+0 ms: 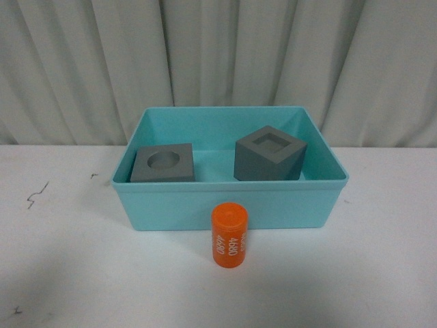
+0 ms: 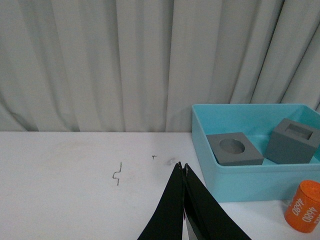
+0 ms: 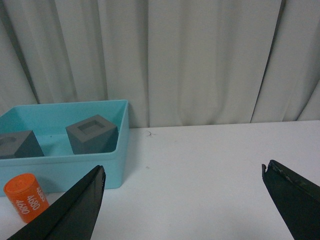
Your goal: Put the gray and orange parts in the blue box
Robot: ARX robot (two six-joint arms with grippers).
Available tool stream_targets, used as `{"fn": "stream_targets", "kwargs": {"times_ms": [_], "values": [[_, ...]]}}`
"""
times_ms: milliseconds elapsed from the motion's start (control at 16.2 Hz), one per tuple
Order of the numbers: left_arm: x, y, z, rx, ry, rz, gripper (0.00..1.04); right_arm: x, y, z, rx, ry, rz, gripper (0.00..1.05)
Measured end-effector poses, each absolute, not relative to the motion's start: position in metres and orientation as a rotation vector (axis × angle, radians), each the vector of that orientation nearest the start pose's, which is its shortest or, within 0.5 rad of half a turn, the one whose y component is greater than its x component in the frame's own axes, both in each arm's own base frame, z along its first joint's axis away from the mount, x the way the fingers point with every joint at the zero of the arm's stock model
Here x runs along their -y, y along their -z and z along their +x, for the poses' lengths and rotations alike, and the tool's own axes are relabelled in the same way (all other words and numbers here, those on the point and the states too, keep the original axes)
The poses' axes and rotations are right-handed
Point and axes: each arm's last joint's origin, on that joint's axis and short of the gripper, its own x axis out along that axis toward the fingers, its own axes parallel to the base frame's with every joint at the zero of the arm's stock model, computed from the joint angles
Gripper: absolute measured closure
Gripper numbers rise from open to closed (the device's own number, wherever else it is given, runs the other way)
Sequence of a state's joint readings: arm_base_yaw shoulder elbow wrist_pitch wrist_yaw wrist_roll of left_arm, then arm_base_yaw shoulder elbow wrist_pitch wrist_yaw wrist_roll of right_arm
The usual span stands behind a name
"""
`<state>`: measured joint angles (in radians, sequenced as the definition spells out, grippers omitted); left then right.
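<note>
Already inside the blue box: round-hole cube and square-hole cube, both matte gray. Outside, upright on the table, just before the front wall: orange cylinder, white digits sideways. Sits between the 2 arms. Left gripper pinched closed; right gripper spread wide, probably readier for a side grasp.

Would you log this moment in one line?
round-recess cube, square-recess cube in blue box | orange cylinder outside | left gripper shut | right gripper open
</note>
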<state>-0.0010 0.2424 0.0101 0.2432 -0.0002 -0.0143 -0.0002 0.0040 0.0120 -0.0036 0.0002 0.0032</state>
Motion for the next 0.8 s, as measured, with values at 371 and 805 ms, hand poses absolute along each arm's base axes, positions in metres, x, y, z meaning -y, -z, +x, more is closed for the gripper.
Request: {"fn": "stream_targets", "kwargs": {"times_ms": [371, 805], "values": [[0.0, -0.163, 0.099, -0.038, 0.002, -0.014, 1.03, 0.0, -0.167, 0.097, 0.004, 0.0, 0.003, 0.06], [0.0, -0.166, 0.097, 0.001, 0.001, -0.014, 0.71, 0.0, -0.167, 0.097, 0.005, 0.0, 0.003, 0.06]]}}
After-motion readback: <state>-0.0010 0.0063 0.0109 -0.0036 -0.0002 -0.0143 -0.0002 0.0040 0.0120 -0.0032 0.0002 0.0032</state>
